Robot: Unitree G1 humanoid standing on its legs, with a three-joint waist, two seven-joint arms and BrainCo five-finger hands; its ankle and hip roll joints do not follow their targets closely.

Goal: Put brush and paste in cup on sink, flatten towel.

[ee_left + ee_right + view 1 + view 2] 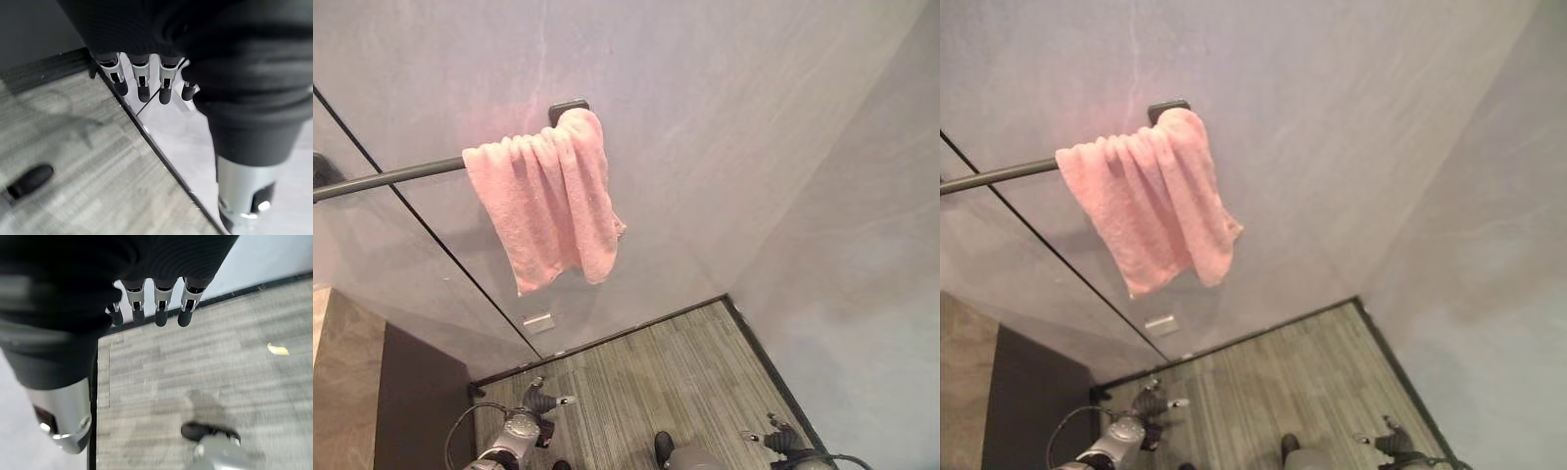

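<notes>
Pink towel [548, 201] hung bunched on rail [391, 176]; both hands [142, 83] [156, 308] empty, fingers straight; tugging could drag it off.

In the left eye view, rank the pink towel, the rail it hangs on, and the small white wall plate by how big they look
1. Pink towel, largest by far.
2. Rail, long but thin.
3. White wall plate, smallest.

Bathroom: pink towel [548, 201] on wall rail [386, 178].
</notes>
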